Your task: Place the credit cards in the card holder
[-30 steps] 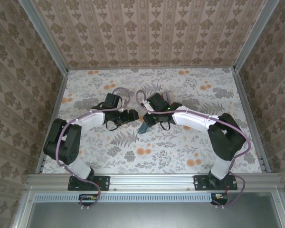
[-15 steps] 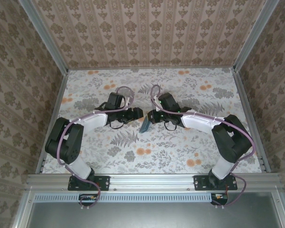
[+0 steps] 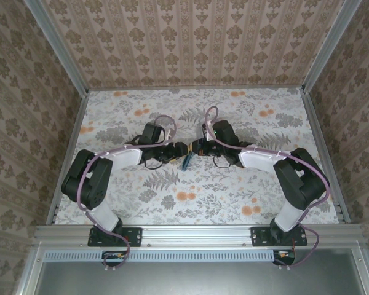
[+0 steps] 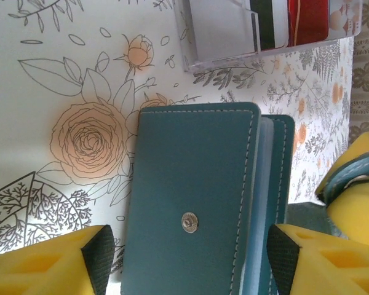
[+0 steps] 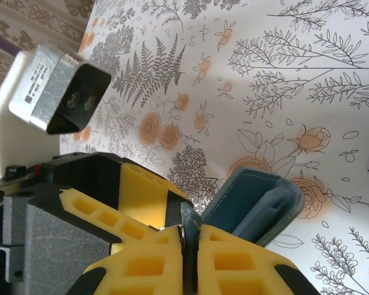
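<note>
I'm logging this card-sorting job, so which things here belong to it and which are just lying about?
Belongs to the job:
teal card holder
credit cards, standing in the tray
clear tray

Just lying about:
floral table cover

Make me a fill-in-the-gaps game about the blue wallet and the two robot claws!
The right claw is pinched ____ on the card holder. The left claw is ____, with one finger on each side of the card holder. The brightest card in the clear tray is ____.
Missing words: shut; open; red.
</note>
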Robot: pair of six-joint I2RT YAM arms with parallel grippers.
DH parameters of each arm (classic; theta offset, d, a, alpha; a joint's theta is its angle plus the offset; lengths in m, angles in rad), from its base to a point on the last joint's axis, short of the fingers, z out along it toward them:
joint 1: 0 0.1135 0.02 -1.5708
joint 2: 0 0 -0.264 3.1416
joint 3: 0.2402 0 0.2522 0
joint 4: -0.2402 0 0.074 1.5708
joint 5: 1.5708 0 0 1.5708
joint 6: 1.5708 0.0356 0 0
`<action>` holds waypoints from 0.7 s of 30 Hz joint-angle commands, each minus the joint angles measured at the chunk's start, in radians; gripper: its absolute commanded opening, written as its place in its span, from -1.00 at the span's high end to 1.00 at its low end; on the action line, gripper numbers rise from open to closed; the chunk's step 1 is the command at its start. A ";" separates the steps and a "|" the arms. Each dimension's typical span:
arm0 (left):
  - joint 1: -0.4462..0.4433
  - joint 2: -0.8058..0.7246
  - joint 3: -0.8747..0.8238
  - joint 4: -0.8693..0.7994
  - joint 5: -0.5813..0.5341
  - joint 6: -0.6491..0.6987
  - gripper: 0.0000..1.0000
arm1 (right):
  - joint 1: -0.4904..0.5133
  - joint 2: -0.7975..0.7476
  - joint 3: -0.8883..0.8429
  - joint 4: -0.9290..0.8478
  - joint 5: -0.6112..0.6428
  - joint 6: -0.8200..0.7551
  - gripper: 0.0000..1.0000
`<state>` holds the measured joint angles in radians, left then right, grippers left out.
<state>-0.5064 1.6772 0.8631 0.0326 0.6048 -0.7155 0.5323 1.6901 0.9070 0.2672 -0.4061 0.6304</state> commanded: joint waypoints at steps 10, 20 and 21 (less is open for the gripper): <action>-0.003 0.045 -0.011 0.035 0.026 -0.008 0.31 | -0.019 -0.040 -0.046 0.051 -0.036 0.031 0.79; 0.041 -0.006 -0.014 -0.011 0.016 0.025 0.89 | -0.065 -0.114 -0.165 -0.088 0.054 -0.014 0.77; 0.044 -0.018 -0.004 -0.036 0.004 0.043 0.90 | -0.072 -0.116 -0.173 -0.105 0.056 -0.022 0.76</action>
<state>-0.4755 1.7073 0.8463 0.0418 0.6140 -0.7155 0.4744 1.6073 0.7631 0.2501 -0.3950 0.6422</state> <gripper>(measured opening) 0.073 0.116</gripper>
